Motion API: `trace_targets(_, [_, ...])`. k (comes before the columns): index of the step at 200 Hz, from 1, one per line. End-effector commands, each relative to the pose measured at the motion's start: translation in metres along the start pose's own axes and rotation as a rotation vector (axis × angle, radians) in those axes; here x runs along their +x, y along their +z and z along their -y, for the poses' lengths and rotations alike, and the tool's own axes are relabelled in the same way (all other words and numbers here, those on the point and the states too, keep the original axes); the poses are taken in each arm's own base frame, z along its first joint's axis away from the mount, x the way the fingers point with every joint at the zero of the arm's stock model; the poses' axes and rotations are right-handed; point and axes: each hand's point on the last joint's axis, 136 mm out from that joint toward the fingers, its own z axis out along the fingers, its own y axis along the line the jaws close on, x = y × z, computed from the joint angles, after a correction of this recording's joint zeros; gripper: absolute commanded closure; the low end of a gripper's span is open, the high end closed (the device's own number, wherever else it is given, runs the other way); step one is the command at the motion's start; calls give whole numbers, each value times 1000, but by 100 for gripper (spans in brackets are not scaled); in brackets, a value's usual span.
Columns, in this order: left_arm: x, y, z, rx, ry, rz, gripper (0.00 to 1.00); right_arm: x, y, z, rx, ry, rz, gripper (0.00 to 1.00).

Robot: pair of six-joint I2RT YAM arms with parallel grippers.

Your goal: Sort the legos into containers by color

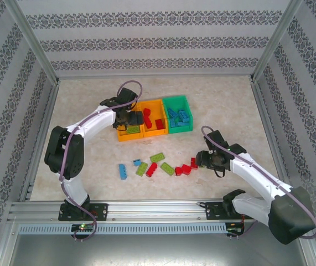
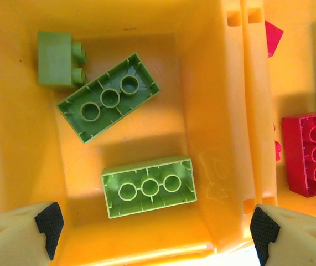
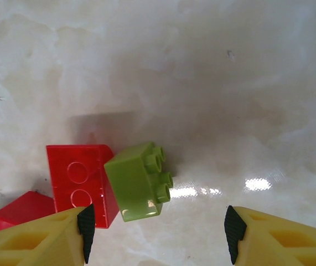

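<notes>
Up close, left gripper (image 2: 152,235) gapes above three green legos (image 2: 148,186); right gripper (image 3: 156,233) gapes too

In the left orange bin (image 2: 213,111), three lime bricks (image 2: 146,185) lie on the floor. Bare strips run between them and along the left wall; the dividing wall (image 2: 252,111) stands at right.

By the right arm, a lone lime brick (image 3: 138,180) touches a red brick (image 3: 77,177) on its left. The table (image 3: 246,83) to its right and beyond is bare. Loose bricks (image 1: 158,157) crowd mid-table between the arms.
</notes>
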Motion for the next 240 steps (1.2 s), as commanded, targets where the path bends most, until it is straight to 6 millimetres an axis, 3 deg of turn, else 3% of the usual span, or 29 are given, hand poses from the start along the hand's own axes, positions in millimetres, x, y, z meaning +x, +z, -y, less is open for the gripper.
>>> trace_targets(1, [-7, -12, 0, 25, -27, 34, 10, 8, 7, 0, 6, -29, -39, 34])
trace_targets(105, [-4, -16, -2, 26, -37, 36, 10, -8, 24, 6, 82, -62, -42, 52])
trace_targets(178, [-3, -16, -3, 22, -39, 34, 10, -17, 34, 6, 114, -92, -60, 57])
trace_targets(211, [-3, -16, -4, 20, -41, 34, 9, -21, 34, 4, 120, -103, -58, 69])
trace_targets(240, [-1, -17, -6, 11, -43, 38, 9, -29, 21, -6, 104, -116, -21, 77])
